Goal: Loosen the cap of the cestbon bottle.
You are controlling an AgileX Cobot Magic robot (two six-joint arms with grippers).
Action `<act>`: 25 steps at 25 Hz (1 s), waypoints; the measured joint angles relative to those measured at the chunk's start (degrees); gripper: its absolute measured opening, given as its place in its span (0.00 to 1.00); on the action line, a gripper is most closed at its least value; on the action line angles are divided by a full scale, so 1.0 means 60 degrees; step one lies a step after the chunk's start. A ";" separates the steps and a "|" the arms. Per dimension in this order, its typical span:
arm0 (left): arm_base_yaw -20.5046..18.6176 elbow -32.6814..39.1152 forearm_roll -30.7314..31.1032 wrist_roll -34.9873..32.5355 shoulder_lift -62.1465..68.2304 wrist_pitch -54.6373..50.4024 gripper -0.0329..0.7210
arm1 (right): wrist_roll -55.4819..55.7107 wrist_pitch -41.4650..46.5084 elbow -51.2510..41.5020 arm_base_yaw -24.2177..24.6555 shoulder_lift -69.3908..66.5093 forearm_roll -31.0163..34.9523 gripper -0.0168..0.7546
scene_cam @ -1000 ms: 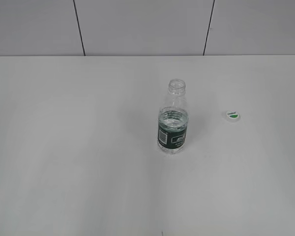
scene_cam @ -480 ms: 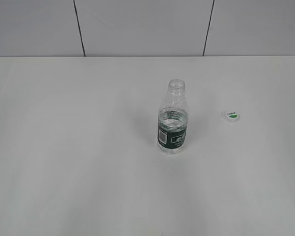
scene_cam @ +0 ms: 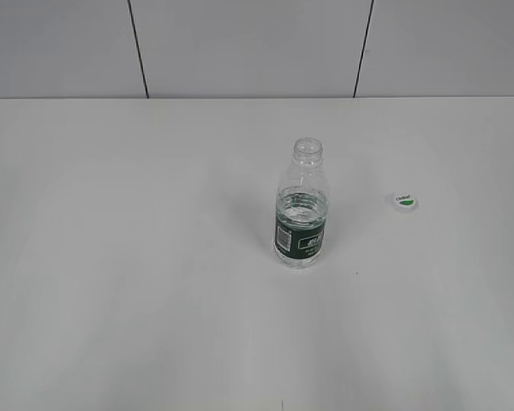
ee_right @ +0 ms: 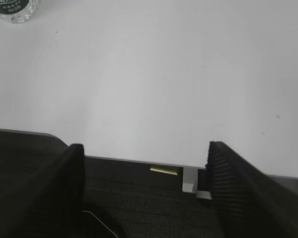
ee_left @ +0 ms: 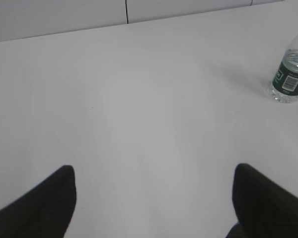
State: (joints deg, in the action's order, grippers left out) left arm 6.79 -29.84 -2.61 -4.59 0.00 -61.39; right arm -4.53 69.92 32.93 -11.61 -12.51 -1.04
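Already your small white round plastic cap [scene_cam: 403, 201] lay off clear plastic green-labelled cestbon bottle [scene_cam: 302, 211], which stood open mid-table; cap sat well apart toward right edge. Left gripper [ee_left: 154, 198] and right gripper [ee_right: 145, 171] both gaped wide, empty, parked near front edge: loosening looked finished.

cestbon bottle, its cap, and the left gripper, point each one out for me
cestbon bottle [scene_cam: 301, 238], exterior view, on the dark green label band.
cap [scene_cam: 403, 201], exterior view, on its top face, lying on the table apart from the bottle.
left gripper [ee_left: 154, 201], left wrist view, midway between its two dark fingertips.
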 joint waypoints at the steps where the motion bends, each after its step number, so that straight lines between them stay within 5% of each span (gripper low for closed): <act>1: 0.0000 0.0000 0.0000 0.0000 -0.0042 0.0000 0.81 | 0.0003 0.0016 -0.0024 0.0000 0.0186 0.0002 0.77; 25: 0.0000 0.0008 0.0001 0.0109 -0.0059 0.0000 0.81 | 0.0053 -0.0914 -0.0461 0.0000 0.2149 -0.0267 0.77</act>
State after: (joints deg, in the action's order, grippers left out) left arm 6.79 -29.79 -2.60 -3.94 -0.36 -61.39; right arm -4.22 64.44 30.17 -11.61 0.38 -2.64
